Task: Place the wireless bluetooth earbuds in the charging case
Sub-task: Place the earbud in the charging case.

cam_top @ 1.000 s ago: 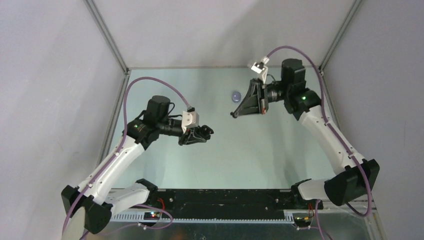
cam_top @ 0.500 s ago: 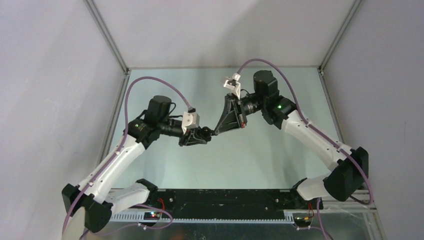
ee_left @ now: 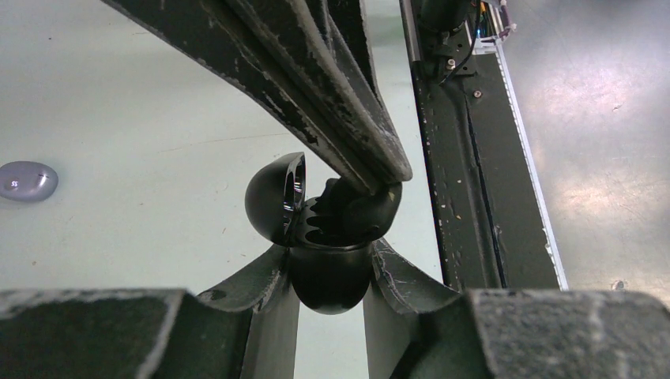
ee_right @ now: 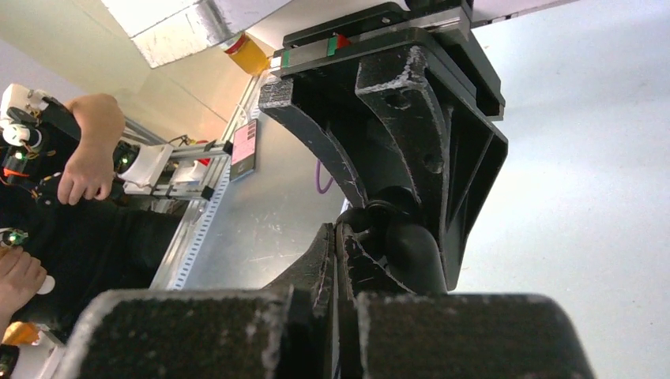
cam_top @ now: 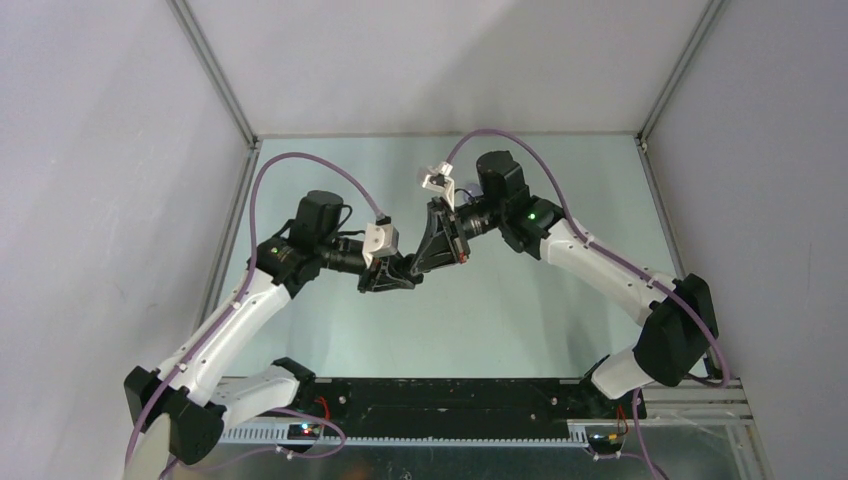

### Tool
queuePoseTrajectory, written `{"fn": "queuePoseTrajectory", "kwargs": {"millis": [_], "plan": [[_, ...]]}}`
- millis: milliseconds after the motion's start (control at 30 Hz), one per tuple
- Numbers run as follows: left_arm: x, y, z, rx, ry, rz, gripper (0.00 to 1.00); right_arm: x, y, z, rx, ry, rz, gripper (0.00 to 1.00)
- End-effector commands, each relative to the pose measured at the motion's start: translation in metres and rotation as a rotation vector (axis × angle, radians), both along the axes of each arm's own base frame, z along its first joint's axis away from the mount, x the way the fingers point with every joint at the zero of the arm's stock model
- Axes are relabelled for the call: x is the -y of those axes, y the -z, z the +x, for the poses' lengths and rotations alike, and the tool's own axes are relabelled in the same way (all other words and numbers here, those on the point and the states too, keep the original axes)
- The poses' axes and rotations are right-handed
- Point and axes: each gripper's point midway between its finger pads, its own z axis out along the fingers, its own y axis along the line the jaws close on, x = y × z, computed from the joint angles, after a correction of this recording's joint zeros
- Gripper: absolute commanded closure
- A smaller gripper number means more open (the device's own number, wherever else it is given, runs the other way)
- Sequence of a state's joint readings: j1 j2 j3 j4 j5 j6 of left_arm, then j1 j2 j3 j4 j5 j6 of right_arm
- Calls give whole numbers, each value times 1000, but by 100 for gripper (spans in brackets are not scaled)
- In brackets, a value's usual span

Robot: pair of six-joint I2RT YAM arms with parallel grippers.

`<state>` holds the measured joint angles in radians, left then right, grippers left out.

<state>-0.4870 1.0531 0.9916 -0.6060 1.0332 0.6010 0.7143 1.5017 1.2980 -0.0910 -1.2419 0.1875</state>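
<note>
My left gripper [cam_top: 400, 273] [ee_left: 332, 257] is shut on a black rounded charging case [ee_left: 330, 280], held above the table with its lid [ee_left: 272, 197] hinged open to the left. My right gripper [cam_top: 414, 266] [ee_right: 337, 237] is shut and reaches down from the upper left in the left wrist view [ee_left: 379, 178]. Its tips are at the case's open mouth, pinching a small black earbud [ee_left: 370, 212] there. The case also shows in the right wrist view [ee_right: 412, 246]. No purple earbuds are in view.
A small lavender oval object [ee_left: 28, 180] lies on the pale green table [cam_top: 520, 310] beyond the case. A black rail [cam_top: 450, 395] runs along the near edge. Metal frame posts [cam_top: 215, 80] stand at the back corners.
My right arm has swung left and down from the back right until its shut tips meet the case in my left gripper. It now partly hides the lavender object. The left arm has stayed put.
</note>
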Motion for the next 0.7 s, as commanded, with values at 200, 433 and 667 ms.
{"fn": "queuePoseTrajectory", "kwargs": {"millis": [200, 433, 667], "plan": [[5, -22, -5, 43, 37, -60, 93, -7, 7, 8, 106, 40, 9, 100], [5, -22, -5, 49, 34, -59, 93, -8, 13, 10, 115, 54, -8, 100], [4, -23, -5, 53, 34, -61, 93, -8, 12, 13, 99, 74, -14, 100]]}}
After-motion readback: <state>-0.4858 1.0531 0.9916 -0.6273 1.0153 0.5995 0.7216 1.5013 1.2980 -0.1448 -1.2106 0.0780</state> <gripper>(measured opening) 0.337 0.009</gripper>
